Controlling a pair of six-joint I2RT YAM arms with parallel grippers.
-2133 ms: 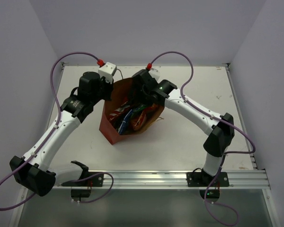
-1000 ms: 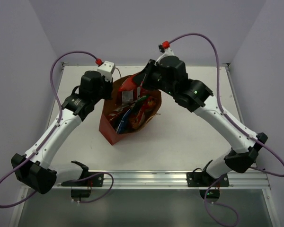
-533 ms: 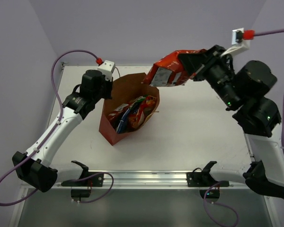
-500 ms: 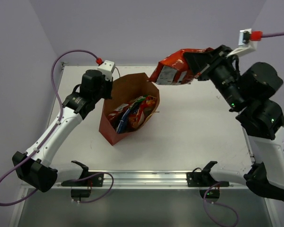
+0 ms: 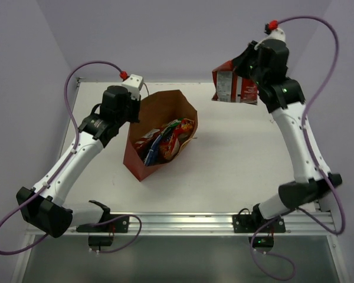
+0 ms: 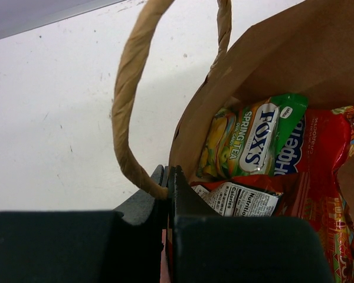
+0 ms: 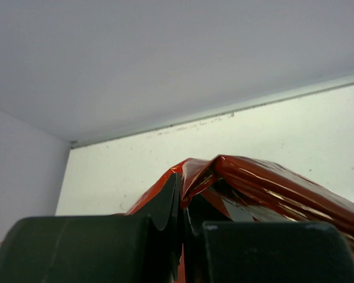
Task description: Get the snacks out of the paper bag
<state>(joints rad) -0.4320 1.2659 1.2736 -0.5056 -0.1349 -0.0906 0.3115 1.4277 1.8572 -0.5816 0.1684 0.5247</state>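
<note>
Snacks [image 5: 164,141] are mostly inside the paper bag [image 5: 135,160], which stands open on the tabletop [image 5: 236,159], a bit left of the middle. One red chip bag [image 5: 231,84] is out. The right claw [image 7: 182,203] is pinched tight on its crinkly top and holds it up over the far edge, toward the far right corner. It is not set down yet, as far as I can tell.

Looking into the paper bag, I see a green-yellow bag [image 6: 253,141] on top, a blue-white bag [image 6: 290,154] peeking out next to it, and more red ones [image 6: 324,183] below and beside them. I cannot count them all, because they lie on each other.

The left claw [image 6: 168,191] is squeezed shut on the rim of the paper bag, right by the cord handle [image 6: 125,112]. I think it keeps the bag from tipping.

So the job is only just begun: one snack is out, and the rest must come out too.
</note>
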